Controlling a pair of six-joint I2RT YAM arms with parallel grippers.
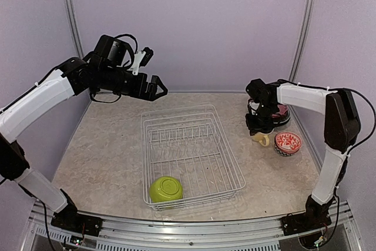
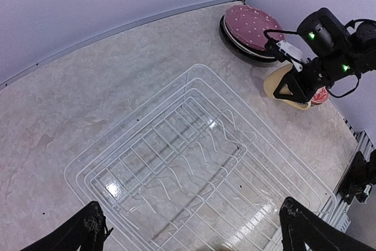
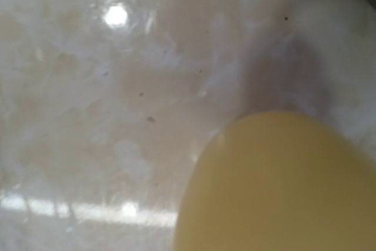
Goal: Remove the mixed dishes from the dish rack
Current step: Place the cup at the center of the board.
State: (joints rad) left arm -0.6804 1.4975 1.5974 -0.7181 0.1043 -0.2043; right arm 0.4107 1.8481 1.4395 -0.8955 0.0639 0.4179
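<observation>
The white wire dish rack [image 1: 194, 145] stands mid-table and holds only the lime green bowl [image 1: 165, 189], upside down in its near left corner. My left gripper [image 1: 155, 89] hangs open and empty high above the rack's far left side; its dark fingertips [image 2: 88, 233] frame the rack [image 2: 194, 163] in the left wrist view. My right gripper [image 1: 258, 131] is low at the right of the rack, shut on the pale yellow mug [image 1: 262, 140] at the table top. The mug [image 3: 282, 186] fills the lower right of the right wrist view and hides the fingers. The mug [image 2: 281, 88] also shows in the left wrist view.
The red-white bowl [image 1: 288, 143] stands on the table right of the mug. The pink dotted plate [image 2: 251, 26] lies on a dark plate at the back right, partly hidden behind my right arm in the top view. Walls close in the back and sides.
</observation>
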